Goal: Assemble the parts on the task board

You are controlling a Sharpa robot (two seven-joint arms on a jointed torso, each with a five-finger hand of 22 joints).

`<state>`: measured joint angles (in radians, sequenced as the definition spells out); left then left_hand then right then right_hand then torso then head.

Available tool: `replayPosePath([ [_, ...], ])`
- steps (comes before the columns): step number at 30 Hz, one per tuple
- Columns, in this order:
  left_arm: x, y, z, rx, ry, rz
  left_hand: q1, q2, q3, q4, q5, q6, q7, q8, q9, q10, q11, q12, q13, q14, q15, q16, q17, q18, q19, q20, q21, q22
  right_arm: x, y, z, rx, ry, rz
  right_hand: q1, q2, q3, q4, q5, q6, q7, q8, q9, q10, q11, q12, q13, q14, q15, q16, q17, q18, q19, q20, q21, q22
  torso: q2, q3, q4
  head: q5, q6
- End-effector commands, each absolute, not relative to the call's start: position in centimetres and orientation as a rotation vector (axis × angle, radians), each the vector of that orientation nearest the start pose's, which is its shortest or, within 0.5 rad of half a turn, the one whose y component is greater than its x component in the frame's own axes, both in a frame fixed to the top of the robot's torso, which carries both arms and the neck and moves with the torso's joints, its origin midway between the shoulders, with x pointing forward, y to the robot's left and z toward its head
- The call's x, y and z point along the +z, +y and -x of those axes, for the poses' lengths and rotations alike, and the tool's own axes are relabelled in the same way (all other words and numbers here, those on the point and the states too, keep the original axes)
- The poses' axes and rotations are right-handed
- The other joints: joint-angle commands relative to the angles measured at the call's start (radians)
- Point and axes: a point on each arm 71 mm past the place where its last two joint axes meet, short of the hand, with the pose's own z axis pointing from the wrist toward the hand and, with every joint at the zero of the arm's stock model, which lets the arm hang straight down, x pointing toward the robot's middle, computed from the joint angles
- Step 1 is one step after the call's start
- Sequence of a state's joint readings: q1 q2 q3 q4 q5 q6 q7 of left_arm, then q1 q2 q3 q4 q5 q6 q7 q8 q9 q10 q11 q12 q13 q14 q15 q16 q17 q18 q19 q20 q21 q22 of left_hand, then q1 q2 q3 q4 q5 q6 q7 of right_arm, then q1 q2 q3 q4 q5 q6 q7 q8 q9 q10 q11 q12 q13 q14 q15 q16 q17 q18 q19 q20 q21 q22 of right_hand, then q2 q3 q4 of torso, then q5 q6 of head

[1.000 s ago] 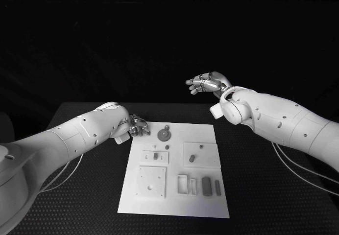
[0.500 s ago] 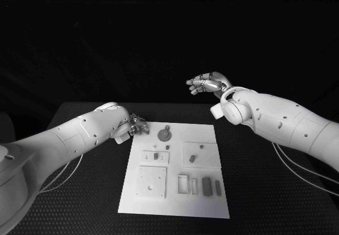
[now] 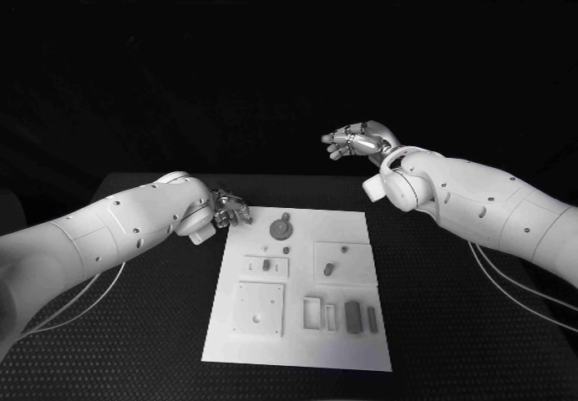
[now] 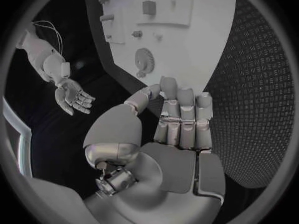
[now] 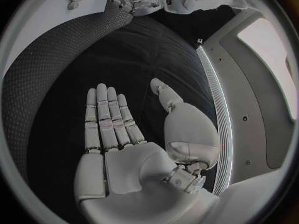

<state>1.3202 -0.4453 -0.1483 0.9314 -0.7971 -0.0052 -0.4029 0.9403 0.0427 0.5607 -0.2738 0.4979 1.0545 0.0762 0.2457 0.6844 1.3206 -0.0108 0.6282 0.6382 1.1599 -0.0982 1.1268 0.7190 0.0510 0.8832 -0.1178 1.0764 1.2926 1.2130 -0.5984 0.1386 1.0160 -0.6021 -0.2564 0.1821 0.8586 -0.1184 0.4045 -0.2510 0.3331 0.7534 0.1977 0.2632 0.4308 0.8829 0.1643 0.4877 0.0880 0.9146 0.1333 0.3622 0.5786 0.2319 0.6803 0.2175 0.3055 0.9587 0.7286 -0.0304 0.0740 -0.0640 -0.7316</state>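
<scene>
The white task board [image 3: 301, 347] lies in the middle of the black table. A round gear [image 3: 281, 227] rests near its far edge, and small dark parts [image 3: 352, 317] sit further down among raised white plates. My left hand [image 3: 229, 209] hovers at the board's far left corner; its fingers [image 4: 181, 114] are curled and close together, thumb near the first fingertip, nothing seen in it. The gear [image 4: 144, 60] lies just beyond those fingertips. My right hand [image 3: 356, 140] hangs in the air past the table's far edge, palm [image 5: 118, 134] flat, fingers close together, holding nothing.
Bare black table [image 3: 144, 334] runs along both sides of the board. A square plate [image 3: 259, 309] and another with a dark part [image 3: 327, 270] stand on the board. My right forearm [image 3: 482, 209] crosses above the table's far right corner.
My left hand has drawn slightly away from the board toward the far left. The right hand has drifted a touch to the right. The parts have not moved.
</scene>
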Motion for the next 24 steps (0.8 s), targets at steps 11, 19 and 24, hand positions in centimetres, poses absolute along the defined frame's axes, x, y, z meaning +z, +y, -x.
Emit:
replayPosePath([
  [11, -20.5, 18.9, -55.2, -0.474, 2.131, 0.6, 0.004, -0.021, 0.009, -0.017, 0.063, 0.061, -0.046, 0.096, 0.183, 0.086, -0.068, 0.014, 0.011, 0.092, -0.078, 0.018, 0.003, 0.01, 0.028, -0.128, 0.017, 0.007, -15.0, -24.0, -58.8, 1.109, 1.463, -0.701, 0.0, 0.007, -0.005, -0.001, 0.006, -0.008, 0.029, 0.004, -0.002, 0.008, 0.0, -0.006, -0.002, -0.001, 0.007, -0.007, 0.001, 0.005, -0.004, 0.003, -0.004, 0.002, -0.003, 0.0006, 0.0023, 0.005, -0.01],
  [19, -21.9, 19.3, -53.1, -0.421, 2.15, 0.591, 0.001, -0.023, 0.009, -0.017, 0.078, 0.067, -0.049, 0.095, 0.187, 0.093, -0.07, 0.017, 0.013, 0.098, -0.081, 0.023, 0.004, 0.011, 0.034, -0.131, 0.021, 0.009, -15.0, -24.4, -58.9, 1.097, 1.459, -0.707, 0.0, 0.007, -0.005, 0.0, 0.007, -0.007, 0.029, 0.004, -0.002, 0.008, 0.0, -0.006, -0.003, -0.001, 0.007, -0.007, 0.001, 0.005, -0.004, 0.003, -0.004, 0.002, -0.002, -0.0021, 0.0034, 0.005, -0.018],
  [24, -22.9, 19.2, -52.1, -0.399, 2.177, 0.56, -0.002, -0.026, 0.01, -0.018, 0.093, 0.074, -0.05, 0.094, 0.19, 0.098, -0.071, 0.018, 0.015, 0.101, -0.082, 0.026, 0.005, 0.012, 0.037, -0.133, 0.023, 0.01, -15.0, -24.4, -59.0, 1.097, 1.462, -0.708, 0.0, 0.007, -0.005, -0.001, 0.007, -0.007, 0.029, 0.004, -0.002, 0.008, 0.0, -0.006, -0.003, -0.001, 0.006, -0.007, 0.001, 0.005, -0.004, 0.003, -0.005, 0.002, -0.002, -0.0001, 0.0024, 0.006, -0.024],
])
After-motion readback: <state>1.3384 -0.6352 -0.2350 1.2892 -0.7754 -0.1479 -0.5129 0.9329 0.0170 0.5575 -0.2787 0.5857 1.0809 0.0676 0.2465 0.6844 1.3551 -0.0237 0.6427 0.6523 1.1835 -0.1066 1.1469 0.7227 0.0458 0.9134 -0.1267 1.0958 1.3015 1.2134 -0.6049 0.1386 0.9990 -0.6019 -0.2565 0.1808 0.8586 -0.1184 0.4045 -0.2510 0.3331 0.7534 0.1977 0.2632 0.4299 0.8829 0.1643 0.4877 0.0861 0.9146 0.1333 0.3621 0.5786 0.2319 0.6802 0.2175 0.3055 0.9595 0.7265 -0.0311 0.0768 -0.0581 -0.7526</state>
